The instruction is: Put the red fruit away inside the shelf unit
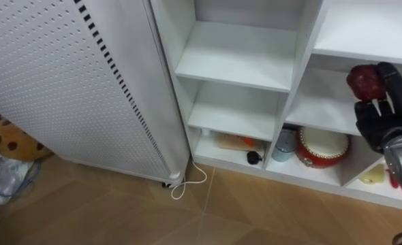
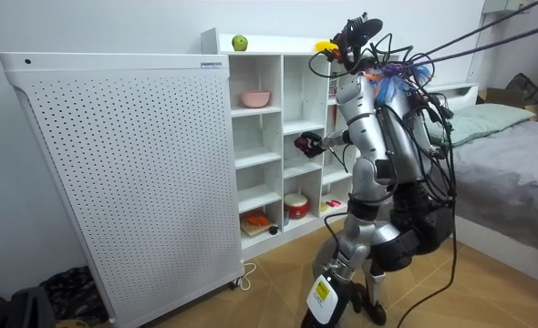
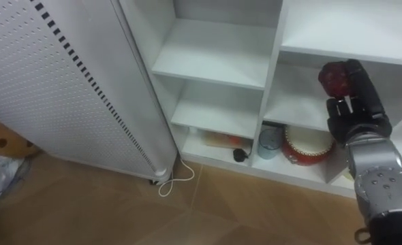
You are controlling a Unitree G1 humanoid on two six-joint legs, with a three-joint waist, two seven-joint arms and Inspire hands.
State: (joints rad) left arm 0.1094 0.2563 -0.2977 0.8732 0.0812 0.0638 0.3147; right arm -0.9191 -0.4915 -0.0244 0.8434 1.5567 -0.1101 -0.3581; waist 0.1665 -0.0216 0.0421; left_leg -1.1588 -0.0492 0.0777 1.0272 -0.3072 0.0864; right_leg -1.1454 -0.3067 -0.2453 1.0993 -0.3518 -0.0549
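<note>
Fruit [image 1: 366, 82], dark red and round, sits at the right edge of the frame, approx. a third of the way down. The right hand [image 1: 381, 119] has it clasped from below, with dark fingers curled up round its side. It is held in front of the white closet [image 1: 296, 54], before a shelf of a compartment on the right, and I cannot tell if it touches the shelf.

Lower in the frame, in the bottom compartment, stands a red round pot [image 1: 321, 146] with a pale blue cup [image 1: 283, 144] just beside it on the left. In the bottom compartment further left lie some orange things [image 1: 232, 141] and a small black object [image 1: 254, 158]. At bottom right, near the hand's wrist, is a yellow thing [image 1: 373, 175], too small to name.

A white perforated panel [image 1: 65, 82] takes the upper left of the frame, and a white cord [image 1: 187, 184] loops on the wood floor at its lower corner. A brown spotted soft toy [image 1: 13, 141] lies at the left edge.

In the room view the robot stands upright facing the closet, w/ a bed [image 2: 515, 155] at the right. On the closet's top is a green apple [image 2: 240, 43], and a pink bowl [image 2: 255, 98] is on an upper shelf.
</note>
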